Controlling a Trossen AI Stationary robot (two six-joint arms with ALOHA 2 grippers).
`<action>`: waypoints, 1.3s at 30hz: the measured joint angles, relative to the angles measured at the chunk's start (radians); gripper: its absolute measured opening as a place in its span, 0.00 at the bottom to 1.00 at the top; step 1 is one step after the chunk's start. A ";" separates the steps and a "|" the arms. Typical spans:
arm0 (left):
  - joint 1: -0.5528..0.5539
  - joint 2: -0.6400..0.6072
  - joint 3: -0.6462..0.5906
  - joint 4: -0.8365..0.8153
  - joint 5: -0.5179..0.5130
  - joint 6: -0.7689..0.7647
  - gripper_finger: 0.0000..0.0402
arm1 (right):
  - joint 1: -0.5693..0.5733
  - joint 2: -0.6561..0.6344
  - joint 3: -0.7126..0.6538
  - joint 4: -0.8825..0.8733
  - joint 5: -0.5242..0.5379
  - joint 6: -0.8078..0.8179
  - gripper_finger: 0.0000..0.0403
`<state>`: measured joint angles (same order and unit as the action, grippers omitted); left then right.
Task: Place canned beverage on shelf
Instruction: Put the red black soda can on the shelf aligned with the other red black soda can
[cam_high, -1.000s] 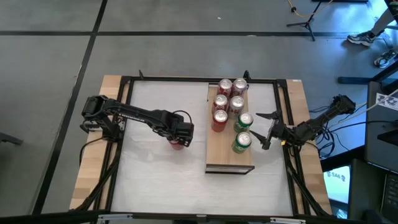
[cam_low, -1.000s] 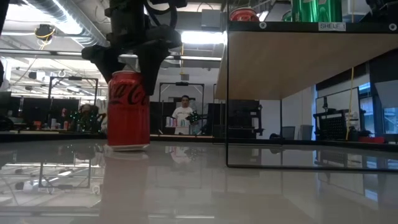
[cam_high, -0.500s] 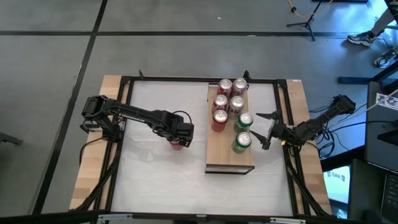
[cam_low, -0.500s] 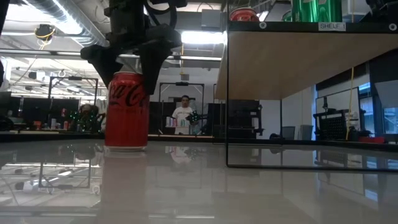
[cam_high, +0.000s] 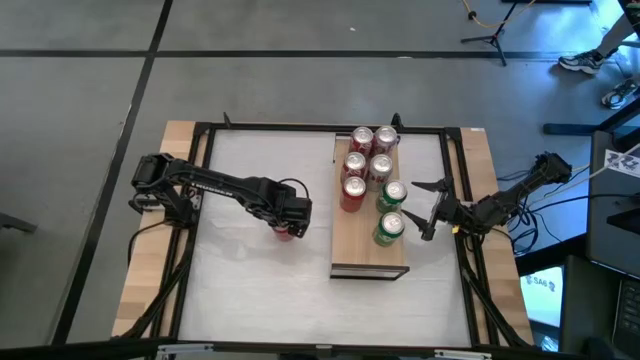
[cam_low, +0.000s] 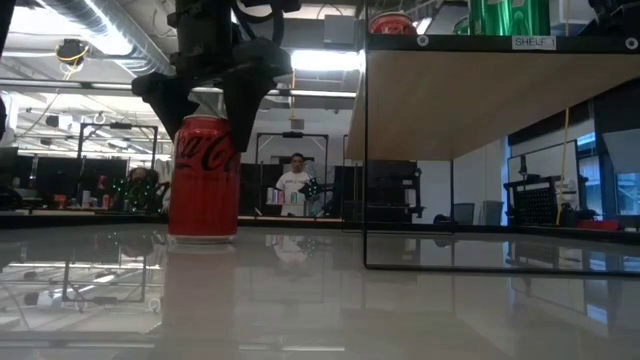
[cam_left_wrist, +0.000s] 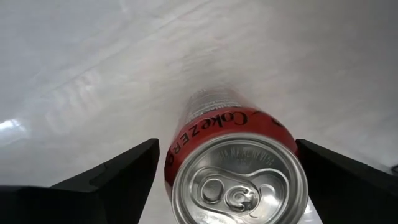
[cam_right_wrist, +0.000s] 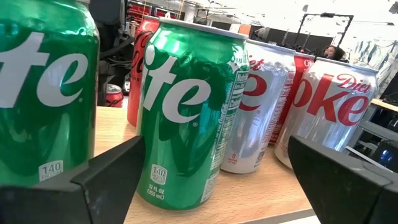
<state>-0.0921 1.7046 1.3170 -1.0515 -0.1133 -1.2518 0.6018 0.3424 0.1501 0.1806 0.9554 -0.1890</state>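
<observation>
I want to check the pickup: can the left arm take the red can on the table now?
Probably yes: the left gripper hangs open directly over the upright red can, a finger on each side, nothing between.

**Gloss, grain and brushed metal**

A glossy white counter (cam_low: 320, 300) mirrors a red cola can (cam_low: 205, 178) of smooth painted metal, its bare silvery lid (cam_left_wrist: 239, 180) brushed and shiny. The shelf (cam_high: 368, 250) is pale, matt wood with visible grain. Green cans (cam_right_wrist: 193, 112) gleam wet-bright beside silver cans (cam_right_wrist: 329, 112); the left hand's (cam_left_wrist: 224, 177) fingers (cam_left_wrist: 118, 174) look matt black plastic.
</observation>
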 joint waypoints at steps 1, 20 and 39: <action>0.000 0.000 0.000 0.000 0.001 0.005 0.89 | 0.000 0.000 0.000 0.000 0.000 0.000 0.96; 0.000 0.001 0.001 0.082 0.028 0.086 0.99 | 0.000 0.000 0.000 0.069 0.001 0.000 0.96; 0.002 0.001 0.070 0.066 0.018 0.191 0.99 | 0.000 0.000 0.000 0.044 0.000 0.000 0.96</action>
<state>-0.0902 1.7058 1.3872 -0.9851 -0.0948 -1.0611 0.6018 0.3420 0.1501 0.2249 0.9558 -0.1895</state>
